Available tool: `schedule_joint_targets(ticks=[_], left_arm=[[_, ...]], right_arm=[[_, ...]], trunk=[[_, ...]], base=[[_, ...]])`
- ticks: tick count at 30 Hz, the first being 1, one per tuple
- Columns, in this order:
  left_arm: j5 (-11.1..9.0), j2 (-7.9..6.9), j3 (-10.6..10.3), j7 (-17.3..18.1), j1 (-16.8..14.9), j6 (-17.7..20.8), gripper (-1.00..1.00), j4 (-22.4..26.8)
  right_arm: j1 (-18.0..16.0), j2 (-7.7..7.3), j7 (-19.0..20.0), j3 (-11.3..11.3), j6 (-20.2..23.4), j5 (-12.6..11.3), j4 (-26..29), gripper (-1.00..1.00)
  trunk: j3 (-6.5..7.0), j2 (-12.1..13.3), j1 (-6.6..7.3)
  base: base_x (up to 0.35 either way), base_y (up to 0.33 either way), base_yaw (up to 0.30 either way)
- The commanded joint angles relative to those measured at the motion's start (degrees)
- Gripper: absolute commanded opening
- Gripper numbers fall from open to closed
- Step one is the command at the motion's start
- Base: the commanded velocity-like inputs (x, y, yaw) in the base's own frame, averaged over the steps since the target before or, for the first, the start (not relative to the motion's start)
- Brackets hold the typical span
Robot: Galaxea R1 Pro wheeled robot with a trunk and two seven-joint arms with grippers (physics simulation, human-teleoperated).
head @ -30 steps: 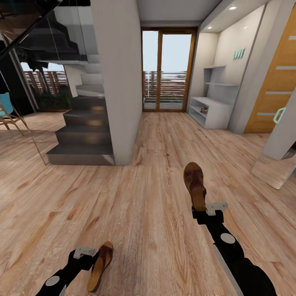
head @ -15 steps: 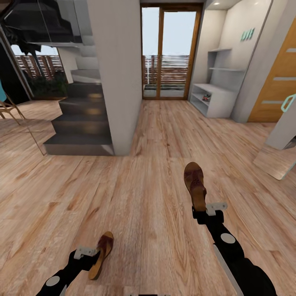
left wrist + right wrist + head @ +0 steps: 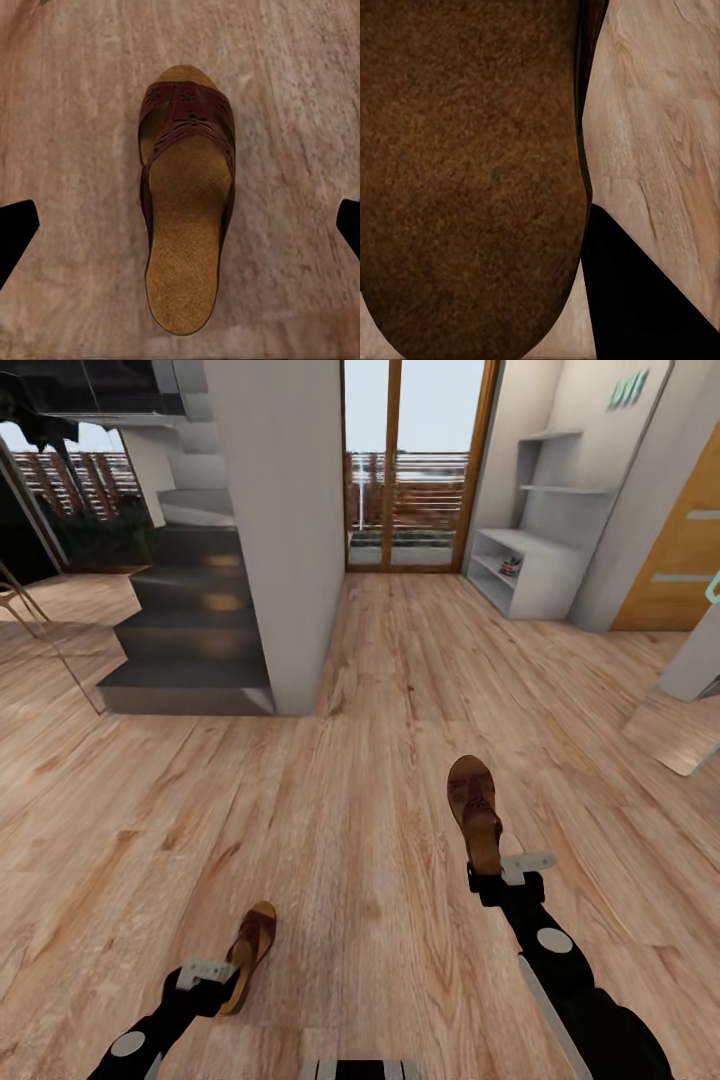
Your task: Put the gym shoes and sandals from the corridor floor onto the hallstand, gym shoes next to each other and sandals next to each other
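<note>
My right gripper (image 3: 497, 872) is shut on the heel of one brown sandal (image 3: 472, 805), which sticks out forward above the corridor floor (image 3: 360, 780); its tan insole (image 3: 465, 172) looms large in the right wrist view beside a dark finger (image 3: 645, 300). The other sandal (image 3: 251, 950) lies flat on the floor just ahead of my open left gripper (image 3: 225, 982). In the left wrist view this sandal (image 3: 186, 210) sits between widely spread fingertips (image 3: 15, 232), untouched. The pale grey hallstand (image 3: 545, 575) stands far ahead on the right, with a small red and white shape (image 3: 510, 566), seemingly a gym shoe, on its lower tier.
A white pillar (image 3: 275, 540) and dark stairs (image 3: 190, 650) rise ahead on the left. A glass door (image 3: 405, 470) closes the corridor's end. At the right are a wooden door (image 3: 680, 550) and a leaning panel (image 3: 685, 730). Open floor leads to the hallstand.
The whole picture has slid upward, so the camera has moved. The left sandal shifted with the floor, into line with the left gripper. The right sandal stayed fixed in the right gripper.
</note>
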State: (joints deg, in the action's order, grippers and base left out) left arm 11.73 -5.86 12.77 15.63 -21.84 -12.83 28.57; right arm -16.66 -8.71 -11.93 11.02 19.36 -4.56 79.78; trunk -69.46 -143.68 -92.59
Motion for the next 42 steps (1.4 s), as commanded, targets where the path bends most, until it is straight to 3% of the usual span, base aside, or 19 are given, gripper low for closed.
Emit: schedule_joint_targets(ticks=[1, 3, 8, 29, 39, 42], left_arm=[[0.61, 0.05, 0.44, -0.20, -0.04, -0.27, 1.00, -0.02], [0.60, 0.13, 0.36, -2.99, -0.04, -0.36, 1.00, -0.08], [0.54, 0.22, 0.36, -4.65, -0.04, -0.43, 1.00, -0.19], [0.49, 0.23, 0.50, -4.82, -0.11, -0.45, 1.00, -0.27], [0.49, 0.21, 0.50, -4.82, -0.13, -0.52, 1.00, -0.27], [0.49, 0.21, 0.50, -4.87, -0.13, -0.53, 1.00, -0.27]], right_arm=[[-0.04, -0.08, -0.63, 0.21, 0.23, -0.61, 0.07, -1.00], [-0.04, -0.08, -0.64, 0.27, 0.23, -0.57, -0.01, -1.00], [-0.04, -0.08, -0.64, 0.24, 0.24, -0.60, 0.07, -1.00], [-0.04, 0.09, -0.64, 0.23, 0.24, -0.62, 0.28, -1.00], [-0.07, 0.09, -0.64, 0.23, 0.24, -0.62, 0.30, -1.00], [-0.05, 0.09, -0.64, 0.23, 0.24, -0.62, 0.35, -1.00]], trunk=[[-0.29, -0.04, -0.01], [-0.75, -0.06, -0.06], [-1.86, -0.13, -0.19], [-6.56, -0.41, -0.73], [-9.50, -0.54, -0.99], [-9.75, -0.54, -0.99]], base=[[0.000, 0.000, 0.000], [0.000, 0.000, 0.000], [0.000, 0.000, 0.000], [0.000, 0.000, -0.002], [0.000, 0.000, -0.099], [0.000, 0.000, -0.107]])
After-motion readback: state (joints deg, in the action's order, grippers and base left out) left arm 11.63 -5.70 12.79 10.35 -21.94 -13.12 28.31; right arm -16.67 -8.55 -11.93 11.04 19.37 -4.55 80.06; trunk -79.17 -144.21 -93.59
